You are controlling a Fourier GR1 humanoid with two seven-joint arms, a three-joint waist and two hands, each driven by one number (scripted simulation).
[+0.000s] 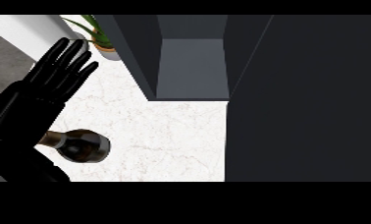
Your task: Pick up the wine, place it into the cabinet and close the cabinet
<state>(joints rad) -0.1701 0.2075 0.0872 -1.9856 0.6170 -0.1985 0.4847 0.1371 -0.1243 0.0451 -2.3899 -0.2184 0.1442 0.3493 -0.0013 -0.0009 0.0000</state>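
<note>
While nothing is held in it, the left hand [62,70] is shown at the view's left side with its fingers straight and only slightly fanned, pointing up and a little to the right. Its dark forearm runs down from the wrist to the lower left corner. The fingertips are raised towards the plant [98,35], which is set at the counter's back, just left of the cabinet [192,66].

The wine [85,147] is found on the counter [167,134] at the lower left, below the hand and apart from its fingers. Its dark body is seen clearly, while its brownish neck points left and is partly covered by the forearm. Whether the bottle stands or lies cannot be told.

The cabinet is seen open at the top centre, its grey inner floor bare. It is well apart from the wine, with white counter between them. A broad dark panel [301,100] fills the view's right side.
</note>
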